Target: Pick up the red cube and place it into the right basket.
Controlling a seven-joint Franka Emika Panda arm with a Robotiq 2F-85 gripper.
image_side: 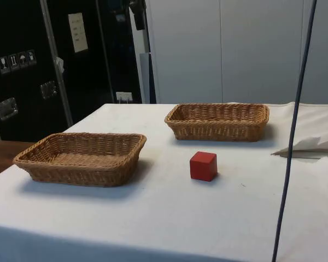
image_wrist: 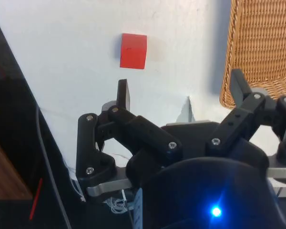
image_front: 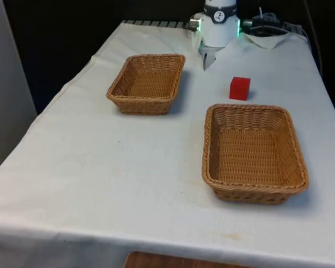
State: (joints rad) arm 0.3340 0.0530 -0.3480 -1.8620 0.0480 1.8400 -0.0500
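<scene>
Red cube lying free on the desk, gripper wide open and empty.
In the front view, one basket is seen at the left; the cube is set on the cloth just beyond the far rim of the right basket, touched by nothing.

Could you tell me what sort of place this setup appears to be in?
Probably a robotics lab or test room, not a home. A table under a white cloth holds just a red cube and two wicker baskets, with dark equipment cabinets beside it and a gripper above.
</scene>
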